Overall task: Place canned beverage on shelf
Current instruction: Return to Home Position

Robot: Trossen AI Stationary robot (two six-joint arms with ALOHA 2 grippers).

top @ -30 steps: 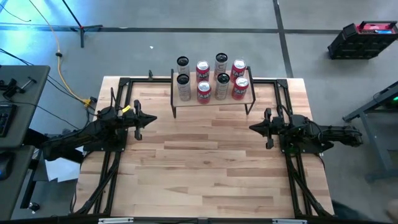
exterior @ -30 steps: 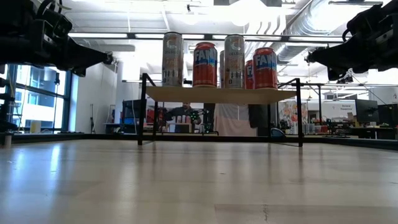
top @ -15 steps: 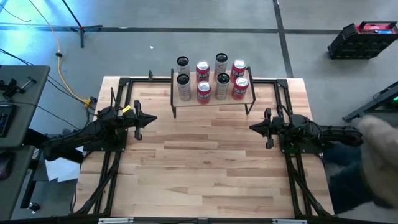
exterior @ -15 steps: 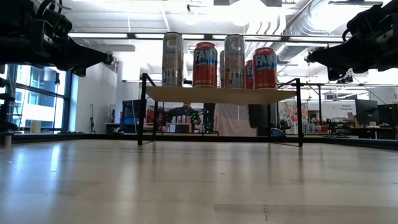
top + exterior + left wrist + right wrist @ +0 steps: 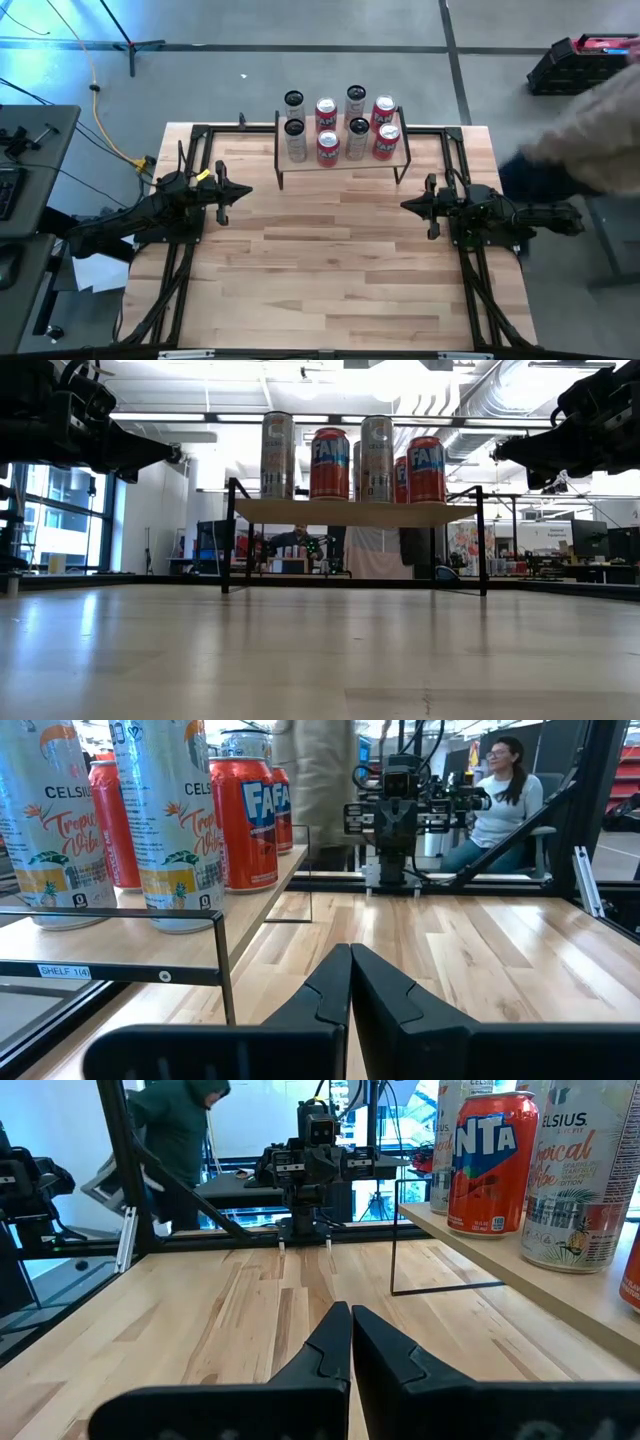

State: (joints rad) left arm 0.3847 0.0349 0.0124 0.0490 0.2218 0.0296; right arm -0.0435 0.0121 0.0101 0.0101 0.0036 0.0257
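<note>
Nothing on the light wooden counter (image 5: 330,270) has moved. Only a blurred person (image 5: 590,110) past its right edge has. The low plank-topped, black-legged shelf (image 5: 343,162) holds eight cans: four red soda cans (image 5: 327,145) and four tall white-and-yellow cans (image 5: 294,135). The dark left arm (image 5: 140,215) and right arm (image 5: 500,215) sit back, empty jaws pressed together, so the job looks done.

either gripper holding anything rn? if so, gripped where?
Nothing is held. The left gripper and right gripper are both shut and empty, clear of the red and white drink cans standing on the light wooden black-legged shelf.
</note>
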